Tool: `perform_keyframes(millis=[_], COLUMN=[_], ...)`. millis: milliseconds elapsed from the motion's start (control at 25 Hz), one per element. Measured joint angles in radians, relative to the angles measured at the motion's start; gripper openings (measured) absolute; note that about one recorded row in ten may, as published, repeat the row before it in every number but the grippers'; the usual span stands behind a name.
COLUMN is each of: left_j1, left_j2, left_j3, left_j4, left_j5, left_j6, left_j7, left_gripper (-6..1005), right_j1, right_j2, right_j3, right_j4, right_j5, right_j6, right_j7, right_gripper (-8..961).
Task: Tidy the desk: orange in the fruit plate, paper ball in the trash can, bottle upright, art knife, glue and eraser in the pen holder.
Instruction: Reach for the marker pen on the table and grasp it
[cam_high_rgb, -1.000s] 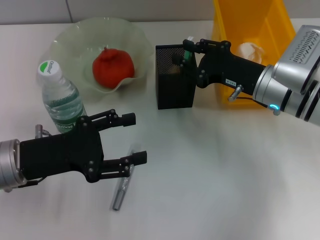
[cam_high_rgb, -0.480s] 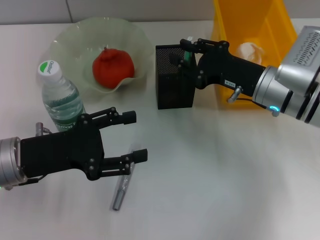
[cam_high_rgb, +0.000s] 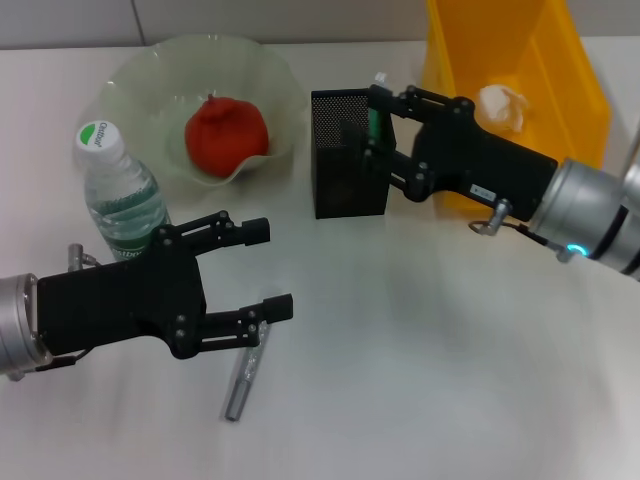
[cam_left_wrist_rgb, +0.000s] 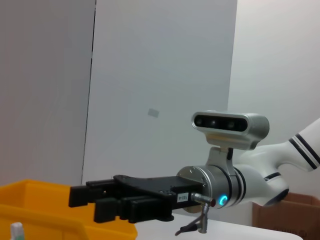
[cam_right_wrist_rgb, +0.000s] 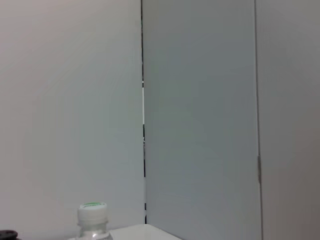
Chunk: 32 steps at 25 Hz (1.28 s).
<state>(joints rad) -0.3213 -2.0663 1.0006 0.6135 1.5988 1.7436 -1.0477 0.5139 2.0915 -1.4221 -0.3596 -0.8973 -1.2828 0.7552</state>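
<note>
White counter carries a slim silver metal art knife lying just under the left end effector, whose jaws are spread, its long axis running toward the robot and crosswise to them, far from the right end effector, which pinches a green-topped glue stick over the black mesh pen holder.

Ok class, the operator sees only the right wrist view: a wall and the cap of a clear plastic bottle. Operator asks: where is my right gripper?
Observer: The right gripper is at the top rim of the black metal-mesh square pen holder.
Operator: What is left on the table?
Observer: A silver pen-shaped art knife lies flat, with the open left gripper right by it.
Operator: And the fruit?
Observer: The red-orange round orange sits in the pale green wavy-rimmed fruit plate.
</note>
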Motion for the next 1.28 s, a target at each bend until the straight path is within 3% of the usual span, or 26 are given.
perform_keyframes(millis=[160,480,680,1280], left_j1=[0.003,0.005,-0.011,-0.023], left_j2=[0.0,-0.001,0.0,-0.002], left_j3=[-0.001,0.008,0.025,0.047], left_j4=[-0.001,-0.003,0.008,0.014], left_j5=[-0.001,0.002,0.053,0.068], left_j6=[0.003,0.008,0.002,-0.005], left_j7=[0.0,-0.013,-0.088,-0.119], left_gripper=[802,801,801,800], right_j1=[-0.037,-0.143,-0.178,-0.182], right_j2=[0.001,-0.005,-0.007,-0.005], right_j3=[-0.002,0.004,0.003,0.006], right_j4=[0.004,0.011,0.032,0.091], right_j5=[0.0,0.0,-0.002,0.0], right_j6=[-0.044,-0.246,-0.252,-0.248], right_j7=[0.001,-0.006,-0.007,-0.035], right_gripper=[412,774,774,774])
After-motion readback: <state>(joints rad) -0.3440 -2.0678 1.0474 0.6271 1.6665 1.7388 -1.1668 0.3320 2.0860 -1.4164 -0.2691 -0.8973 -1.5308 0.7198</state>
